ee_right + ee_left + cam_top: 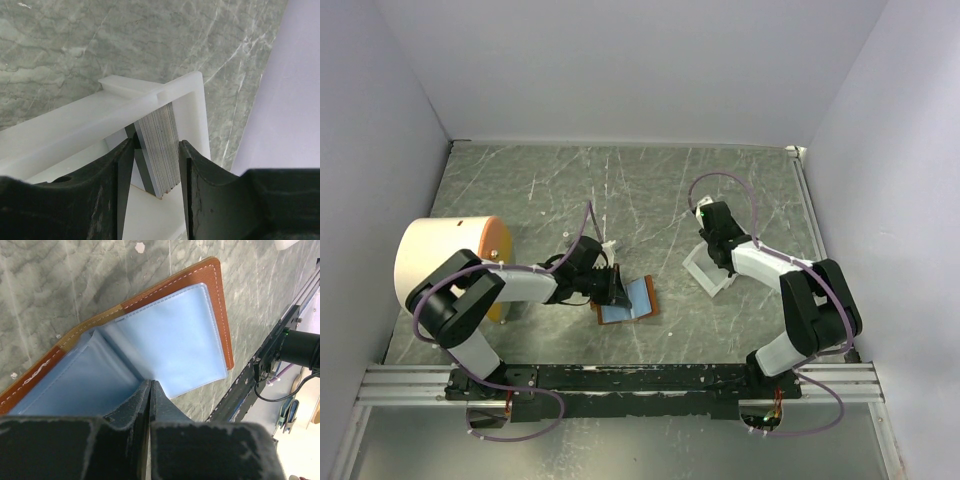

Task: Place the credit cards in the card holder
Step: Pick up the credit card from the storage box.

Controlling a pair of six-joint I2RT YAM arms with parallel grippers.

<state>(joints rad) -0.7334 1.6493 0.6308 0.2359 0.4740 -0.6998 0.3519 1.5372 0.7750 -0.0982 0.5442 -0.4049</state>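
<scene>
My left gripper (150,385) pinched shut on card holder (170,340) blue lining, wallet lying open. My right gripper (156,145) straddles credit cards (161,135) stack inside white tray (75,125). Risk: I lift whole stack, cards fan, slip, scatter.

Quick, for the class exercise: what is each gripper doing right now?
Left gripper: closed, seemingly pinching the card holder by its blue lining.
Right gripper: part open around the cards standing in the tray.

Shows stitched brown leather and smooth blue lining on the card holder (221,315), matt veined stone-look counter (75,285), white plastic tray (75,125), ridge-edged credit cards (160,150).
</scene>
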